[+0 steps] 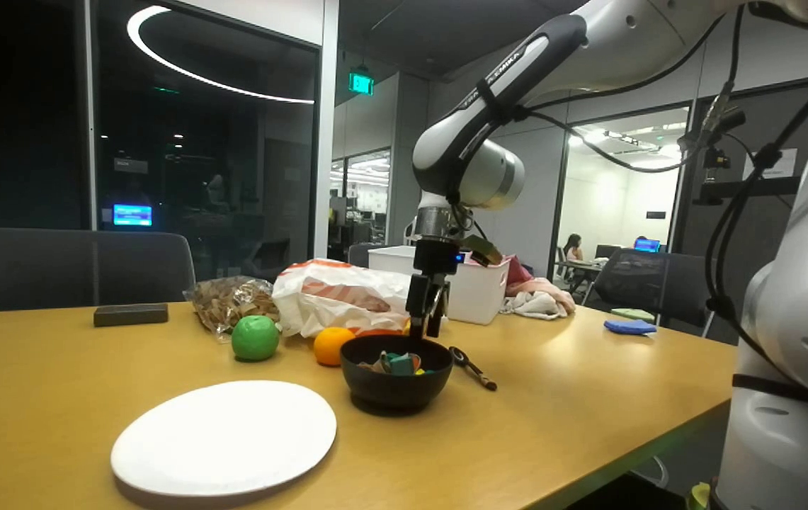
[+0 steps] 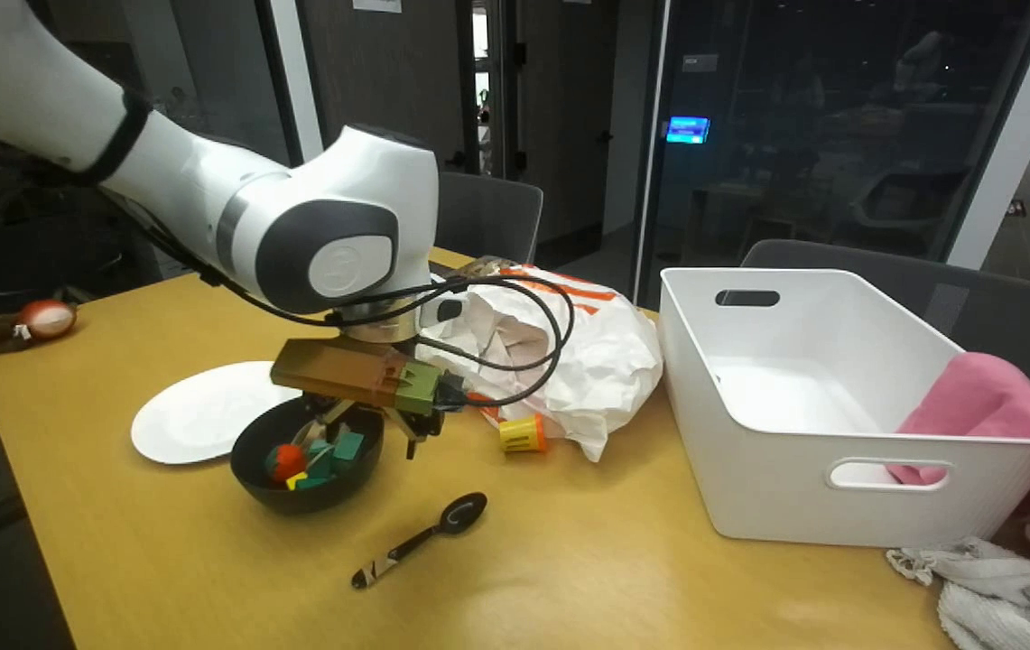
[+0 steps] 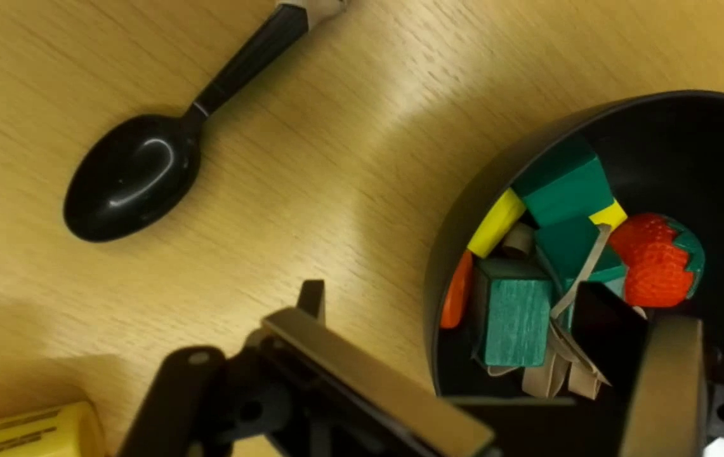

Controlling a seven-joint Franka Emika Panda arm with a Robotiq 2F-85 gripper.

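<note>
My fingers (image 3: 379, 381) stand wide apart, gripping nothing, one over the bowl (image 1: 396, 391), one outside its rim. The bowl sits on the worktop (image 1: 552, 404) near a spoon (image 3: 171, 149), blocks (image 3: 517, 320) inside; I judge it stiff, light and smooth, best pinched at the rim.

Black bowl (image 1: 395, 391), teal-green blocks (image 3: 518, 322)

observed in an exterior view, just before the crumpled white bag (image 1: 336, 294): one green apple (image 1: 255, 338) and one orange (image 1: 331, 346); beside the bag, one clear packet (image 1: 234, 301). white bin (image 2: 794, 492) noted just beside the bag, one yellow tub (image 2: 523, 434) near the bag, one white plate (image 1: 226, 439) well apart from the bag.
</note>
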